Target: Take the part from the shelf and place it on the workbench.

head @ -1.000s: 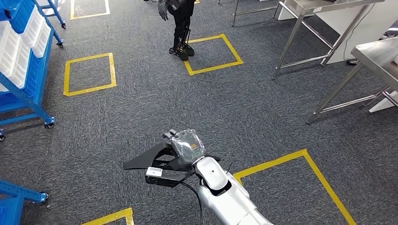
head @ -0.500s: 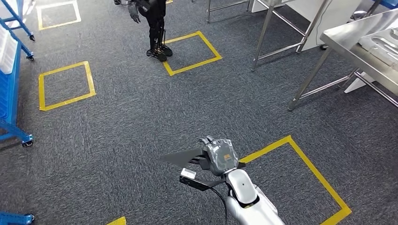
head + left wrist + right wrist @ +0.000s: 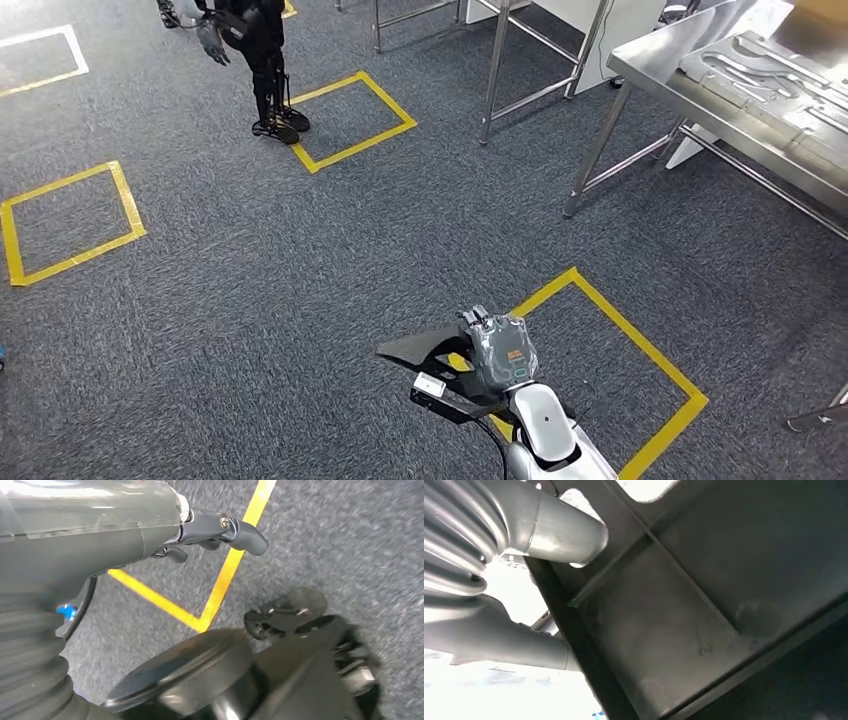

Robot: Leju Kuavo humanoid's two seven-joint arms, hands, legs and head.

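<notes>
As the whole head view has swung since 1 s ago, the change is the camera's, not the things': the robot is turning w/ the load. Blue shelf racks that stood at the left edge are gone from frame; the steel table (image 3: 700,85) now fills the upper right, where before only a corner showed at the right edge. Yellow floor square (image 3: 610,370) sits lower centre-right, just under the arm.

Right hand (image 3: 500,350), lower centre of head view, holds the part (image 3: 425,348), a flat black bracket-like piece sticking out toward frame left, w/ a small white tag on the wrist camera below it. Grip looks the same as in both earlier pics: fingers wrapped over the part's edge, no slip visible. Right wrist view backs this up: grey thumb (image 3: 559,530) pressed on the dark ribbed panel of the part (image 3: 684,610).

Left hand (image 3: 200,527) hangs over the carpet, fingers curled in, nothing in them; pic is blurred, so that's approx.

Another dark robot (image 3: 255,55) stands upper left by a yellow square, well apart.

Table already carries grey moulded pieces (image 3: 745,70) at its top.

Meaning for task: pick from shelf looks done, carry phase under way; table is in sight but still well apart, so more turning/walking needed before placing. Risk: long part overhangs the hand, could swing near the table legs (image 3: 595,160) on approach.
</notes>
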